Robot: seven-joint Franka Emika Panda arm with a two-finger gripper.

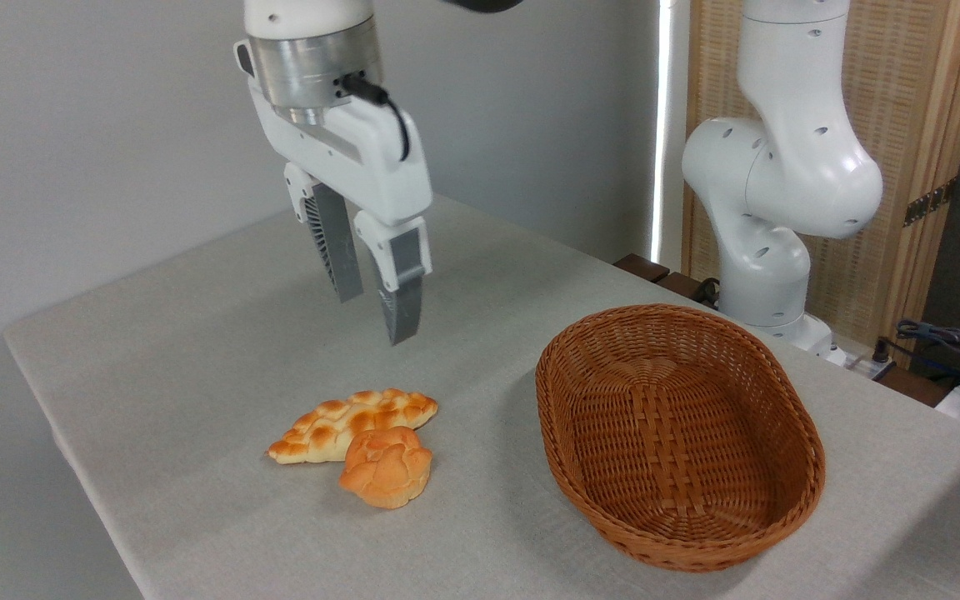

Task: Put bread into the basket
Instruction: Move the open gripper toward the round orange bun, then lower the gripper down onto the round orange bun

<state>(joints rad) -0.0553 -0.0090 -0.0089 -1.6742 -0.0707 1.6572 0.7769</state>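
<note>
Grey cloth covers the tabletop [197, 350], with a plain grey wall behind it. On the left side, the claw [372, 312] hangs in the air above the cloth. Its two grey fingers [401, 292] are wide apart and hold nothing.

Below it, near the front edge, lies a long flat braided loaf [338, 421]. The bread [386, 467], a small round golden bun with a bumpy top, sits just in front of the loaf and touches it, maybe leaning on it a bit.

The bun looks light and puffy, so it may squash if it is squeezed hard. Its crust looks dry, not slippery. A good place to hold it seems to be across its round middle, on the two sides away from the loaf. The loaf is the thing in the way: a finger going down on that side could bump or push it.

To the right, set apart from the bun, stands the wicker basket [788, 433]. It is wide and has nothing in it. Behind it is the white base of the robot arm [767, 275].
</note>
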